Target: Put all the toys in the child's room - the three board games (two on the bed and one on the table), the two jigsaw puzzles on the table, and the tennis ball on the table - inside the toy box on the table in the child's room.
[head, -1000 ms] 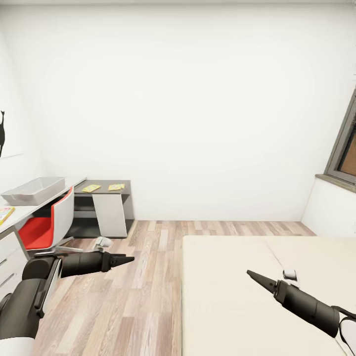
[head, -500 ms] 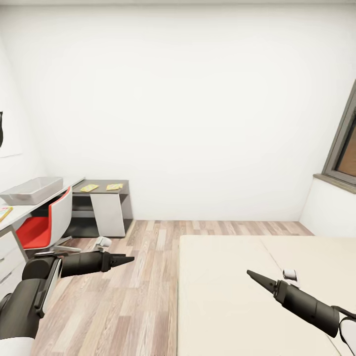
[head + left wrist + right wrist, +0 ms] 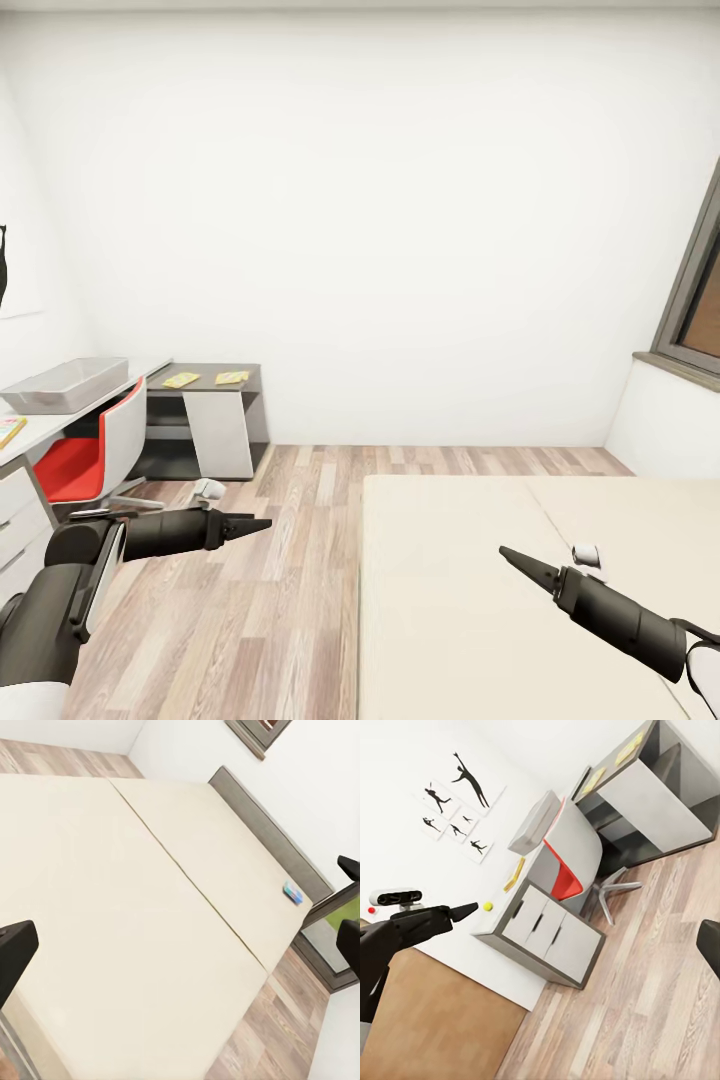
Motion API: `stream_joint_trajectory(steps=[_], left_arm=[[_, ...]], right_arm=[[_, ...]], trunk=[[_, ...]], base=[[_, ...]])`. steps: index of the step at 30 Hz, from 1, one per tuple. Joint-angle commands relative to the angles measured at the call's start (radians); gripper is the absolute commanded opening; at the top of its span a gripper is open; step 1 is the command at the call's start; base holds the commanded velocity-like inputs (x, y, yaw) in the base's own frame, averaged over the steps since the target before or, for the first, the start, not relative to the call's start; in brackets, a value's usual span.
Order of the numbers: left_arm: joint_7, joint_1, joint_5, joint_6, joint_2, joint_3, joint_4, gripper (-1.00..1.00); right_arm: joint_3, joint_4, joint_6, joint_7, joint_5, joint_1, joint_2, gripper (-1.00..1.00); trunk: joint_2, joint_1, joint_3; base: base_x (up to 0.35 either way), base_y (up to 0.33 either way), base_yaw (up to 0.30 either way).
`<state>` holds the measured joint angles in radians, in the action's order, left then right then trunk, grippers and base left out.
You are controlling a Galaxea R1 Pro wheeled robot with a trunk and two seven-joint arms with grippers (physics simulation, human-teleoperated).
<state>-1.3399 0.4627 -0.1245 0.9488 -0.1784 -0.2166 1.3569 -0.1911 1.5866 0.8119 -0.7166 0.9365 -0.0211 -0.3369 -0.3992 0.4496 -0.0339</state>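
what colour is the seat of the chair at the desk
Red seat on the chair, with a pale grey shell behind it; clearest in the head view.

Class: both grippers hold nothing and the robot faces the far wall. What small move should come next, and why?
Probably turn the base left toward the pale grey L-shaped desk: the translucent grey toy box and two yellow jigsaw squares sit there, out of reach of the left gripper.

Two dark robot arms reach forward, well apart. The left arm bends at the elbow, forearm level, left gripper [image 3: 262,523] pointing rightward. The right arm rises from the lower right, right gripper [image 3: 508,555] angled up and leftward. Both sets of jaws are wide open, holding nothing.
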Motion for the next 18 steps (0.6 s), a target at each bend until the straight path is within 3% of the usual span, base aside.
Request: stream_joint_trajectory(steps=[1, 10, 18], left_arm=[[-0.01, 0.001, -0.01, 0.01, 0.0, -0.001, 0.001, 1.0], [-0.01, 0.001, -0.01, 0.01, 0.0, -0.001, 0.001, 1.0], [-0.01, 0.001, -0.01, 0.01, 0.0, -0.001, 0.001, 1.0]], right_arm=[[-0.001, 0.0, 0.006, -0.001, 0.002, 0.0, 0.0, 1.0], [-0.001, 0.0, 0.006, -0.001, 0.002, 0.0, 0.0, 1.0], [-0.001, 0.0, 0.006, -0.003, 0.002, 0.0, 0.0, 1.0]], trunk=[[-0.001, 0.0, 0.0], [-0.001, 0.0, 0.0], [-0.001, 0.0, 0.0]], base=[[-0.001, 0.0, 0.0], [0.0, -0.022, 0.0], [0.0, -0.236, 0.0]])
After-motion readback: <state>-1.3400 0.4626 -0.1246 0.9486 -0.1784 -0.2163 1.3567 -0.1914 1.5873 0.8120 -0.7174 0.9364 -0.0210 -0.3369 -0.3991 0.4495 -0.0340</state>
